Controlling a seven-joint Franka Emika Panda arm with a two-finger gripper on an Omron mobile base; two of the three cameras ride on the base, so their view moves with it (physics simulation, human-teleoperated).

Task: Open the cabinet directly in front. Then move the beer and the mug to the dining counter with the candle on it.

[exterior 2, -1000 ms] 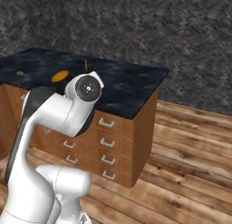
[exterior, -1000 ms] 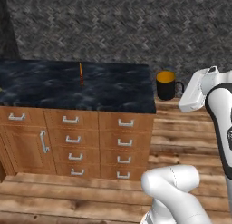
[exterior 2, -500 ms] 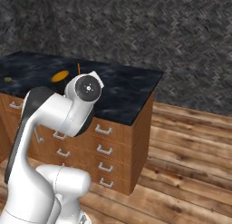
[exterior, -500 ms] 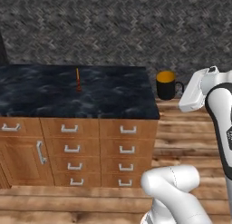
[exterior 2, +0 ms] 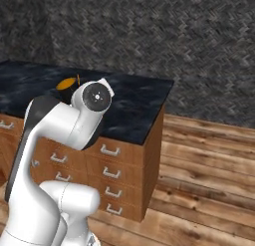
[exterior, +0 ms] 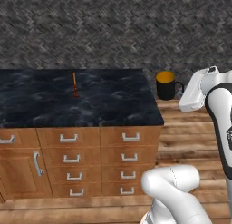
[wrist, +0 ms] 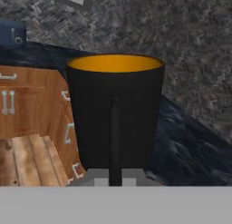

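Carrying the mug (exterior: 166,85) toward the counter (exterior: 108,112): the arm holds it in the air just off the counter's right end, over the wood floor (exterior: 190,128).

L to R in the left base view: drawers (exterior: 68,157) w/ silver handles under the black stone top, the thin candle (exterior: 74,85) upright near mid-top, then the mug w/ its orange inside, then the white arm at the frame's right edge. From the right base view, the mug's orange rim (exterior 2: 66,83) peeks out behind the arm's elbow.

Gripper (wrist: 115,175) is clamped on the mug; the hand view has the handle (wrist: 114,137) running straight down between the jaws, cup upright.

Progress, as a judgement: the mug leg looks well along, w/ the base still driving up to the counter and the rest of the approach and the set-down left. No beer on the top, so it seems that trip is yet to come. Cabinet can't be judged from here.

Hard to read: fingertips are cut off by the mug's base; a small blue item (wrist: 12,35) at upper left of the hand view is too blurred to name.
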